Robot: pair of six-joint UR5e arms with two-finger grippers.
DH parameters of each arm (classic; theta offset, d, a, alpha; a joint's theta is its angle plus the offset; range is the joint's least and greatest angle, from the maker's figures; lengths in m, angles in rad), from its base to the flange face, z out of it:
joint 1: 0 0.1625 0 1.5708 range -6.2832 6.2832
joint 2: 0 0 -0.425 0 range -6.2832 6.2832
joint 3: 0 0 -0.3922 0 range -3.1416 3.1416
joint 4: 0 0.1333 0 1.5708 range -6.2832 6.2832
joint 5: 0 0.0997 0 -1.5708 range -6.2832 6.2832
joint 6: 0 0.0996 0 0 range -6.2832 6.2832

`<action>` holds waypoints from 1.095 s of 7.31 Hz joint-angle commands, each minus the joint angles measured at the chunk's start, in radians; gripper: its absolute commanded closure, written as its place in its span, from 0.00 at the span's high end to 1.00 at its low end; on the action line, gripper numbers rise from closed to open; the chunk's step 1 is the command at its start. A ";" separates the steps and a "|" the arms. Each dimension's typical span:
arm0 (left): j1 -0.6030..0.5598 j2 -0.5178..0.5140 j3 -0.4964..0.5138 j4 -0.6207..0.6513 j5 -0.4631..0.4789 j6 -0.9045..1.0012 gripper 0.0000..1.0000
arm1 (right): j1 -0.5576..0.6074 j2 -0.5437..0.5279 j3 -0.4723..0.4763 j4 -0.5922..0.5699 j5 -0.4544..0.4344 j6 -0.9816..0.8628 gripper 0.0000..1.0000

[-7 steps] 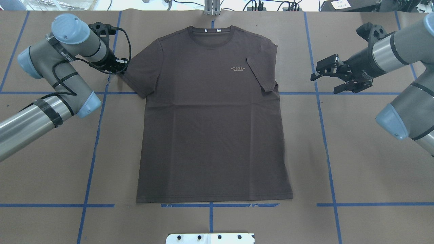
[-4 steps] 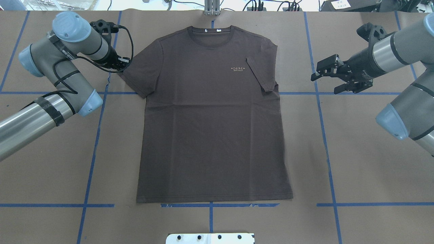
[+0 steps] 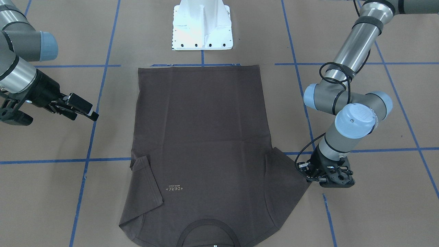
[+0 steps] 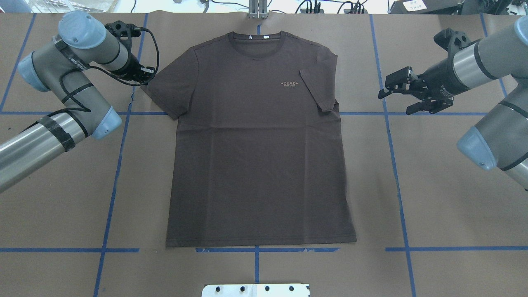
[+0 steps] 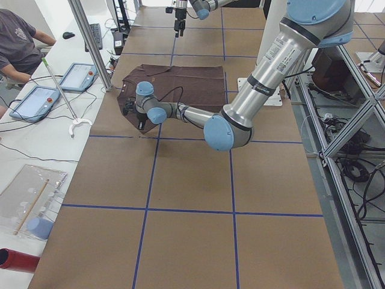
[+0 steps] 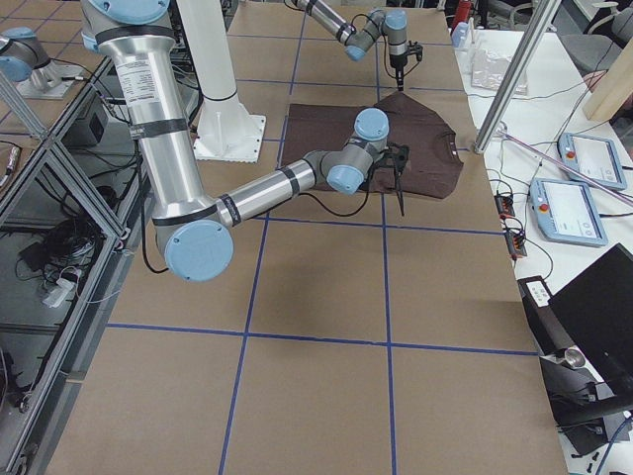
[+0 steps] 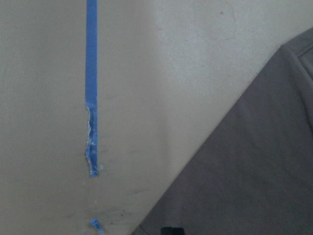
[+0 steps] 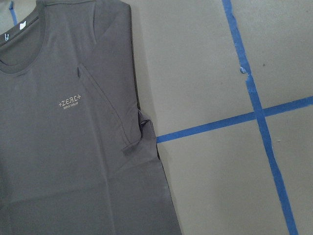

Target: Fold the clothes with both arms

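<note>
1. The T-shirt (image 4: 255, 165) lay flat in the middle of the table (image 4: 433, 206)
2. The left gripper (image 4: 144, 76) stood at the left sleeve (image 4: 173, 86); its jaws were together; a shallow pinch might slip
3. The right gripper (image 4: 396, 99) hovered with its jaws apart, far right

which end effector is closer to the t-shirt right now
Left. The left end effector sits at the outer edge of the T-shirt, by its spread sleeve. The right end effector hangs off to its side, clearly apart from the folded-in sleeve.
</note>
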 commanded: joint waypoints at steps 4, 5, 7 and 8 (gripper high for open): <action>0.000 0.003 0.018 0.000 -0.001 -0.015 0.43 | 0.000 0.002 0.000 0.000 -0.001 0.001 1.00; 0.001 0.000 0.022 0.000 -0.001 -0.017 0.43 | 0.000 0.002 0.000 0.000 0.001 0.001 1.00; 0.003 -0.003 0.024 0.000 -0.002 -0.018 0.42 | 0.000 0.002 -0.002 0.000 -0.001 0.001 1.00; 0.004 -0.003 0.024 0.000 -0.002 -0.018 0.41 | 0.000 0.002 -0.002 0.000 -0.001 0.001 1.00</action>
